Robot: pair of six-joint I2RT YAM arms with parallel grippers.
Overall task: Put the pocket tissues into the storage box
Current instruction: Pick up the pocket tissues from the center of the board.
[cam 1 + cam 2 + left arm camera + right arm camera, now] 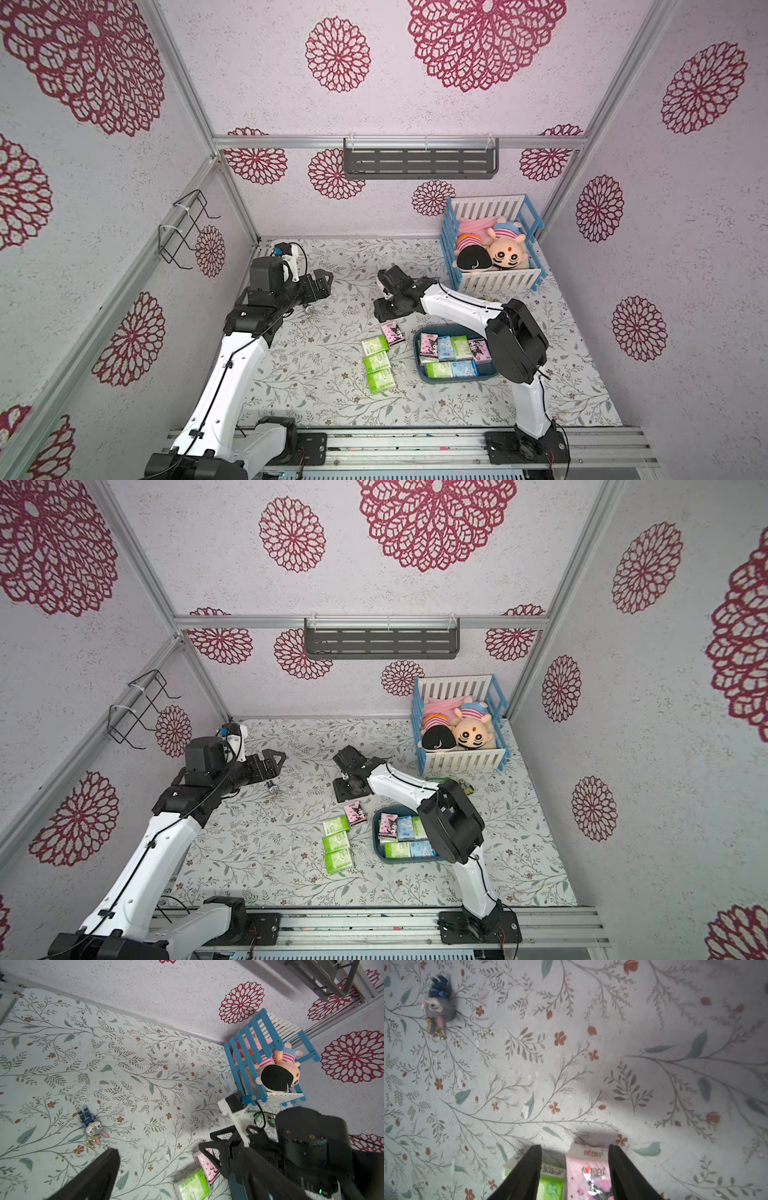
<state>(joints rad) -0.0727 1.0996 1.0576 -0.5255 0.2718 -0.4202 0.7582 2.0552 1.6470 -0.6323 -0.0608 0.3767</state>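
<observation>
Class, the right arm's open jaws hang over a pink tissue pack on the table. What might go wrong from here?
1. The right gripper is lined up over the pink pack, but one jaw also overlaps the green pack lying alongside, so closing may pinch or shove both.
2. The storage box already looks crowded with packs, so another might settle crooked or ride over the rim.

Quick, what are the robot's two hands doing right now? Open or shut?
Left gripper: open, holding nothing.
Right gripper: open, over the pink pack, not gripping it.
</observation>
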